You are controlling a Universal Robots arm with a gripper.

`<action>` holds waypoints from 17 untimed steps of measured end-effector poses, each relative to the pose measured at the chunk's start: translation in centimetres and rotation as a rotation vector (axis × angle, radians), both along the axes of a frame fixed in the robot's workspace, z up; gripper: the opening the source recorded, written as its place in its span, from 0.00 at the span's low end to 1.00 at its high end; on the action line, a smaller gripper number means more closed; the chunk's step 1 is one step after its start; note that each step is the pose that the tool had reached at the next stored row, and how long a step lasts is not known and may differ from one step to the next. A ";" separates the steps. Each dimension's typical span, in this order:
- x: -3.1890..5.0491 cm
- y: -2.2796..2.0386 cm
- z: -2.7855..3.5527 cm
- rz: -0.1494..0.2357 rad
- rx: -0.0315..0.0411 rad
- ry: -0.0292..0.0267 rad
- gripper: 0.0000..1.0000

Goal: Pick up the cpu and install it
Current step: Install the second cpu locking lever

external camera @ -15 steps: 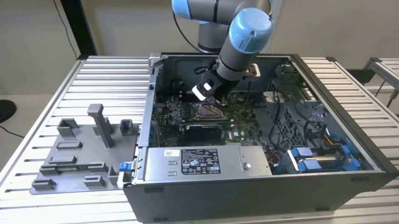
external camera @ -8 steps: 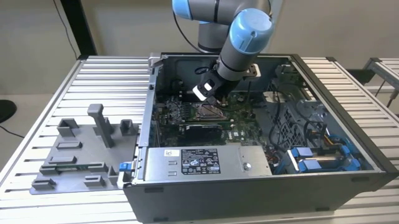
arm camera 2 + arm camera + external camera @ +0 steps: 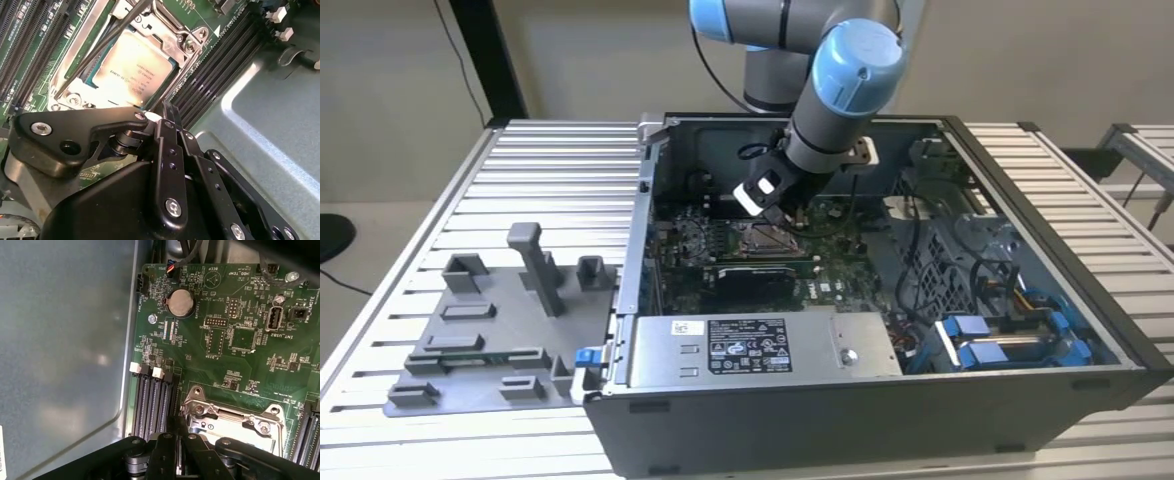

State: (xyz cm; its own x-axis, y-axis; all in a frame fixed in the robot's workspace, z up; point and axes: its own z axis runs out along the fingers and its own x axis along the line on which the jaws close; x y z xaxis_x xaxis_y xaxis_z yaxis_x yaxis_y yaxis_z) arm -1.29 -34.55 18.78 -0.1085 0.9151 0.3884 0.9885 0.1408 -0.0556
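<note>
In both wrist views the gripper (image 3: 166,107) (image 3: 178,422) is seen nearest the camera. Its two thin black fingers are pressed together and nothing is clamped between them. The fingertips are held just above the socket's edge; contact cannot be judged.

Just past the tips in the second wrist view, the cpu (image 3: 132,67) is seated flat in the socket (image 3: 187,42), silvery top up and bordered by the metal frame. A thin lever rod (image 3: 100,47) is laid diagonally across one side of the frame. Black memory slots (image 3: 215,65) (image 3: 152,405) run beside the socket. Further along the motherboard (image 3: 235,340), a coin cell (image 3: 180,303) is mounted. The grey case wall (image 3: 65,340) stands alongside.

In the exterior view, a boxed power supply (image 3: 761,345) is fitted at the near edge of the open computer case (image 3: 1067,200). A grey fixture block (image 3: 494,340) is set on the slatted table (image 3: 547,170), to the exterior view's left of the case. Behind the supply, the gripper (image 3: 781,215) is lowered over the socket (image 3: 765,238). The arm (image 3: 847,80) rises from it toward the back.
</note>
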 end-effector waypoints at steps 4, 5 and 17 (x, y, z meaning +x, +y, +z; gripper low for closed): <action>0.01 0.06 -0.02 0.000 0.0047 0.0001 0.00; 0.01 0.07 -0.01 0.000 0.0050 0.0002 0.00; 0.23 0.00 3.37 0.000 -0.0023 0.0089 0.00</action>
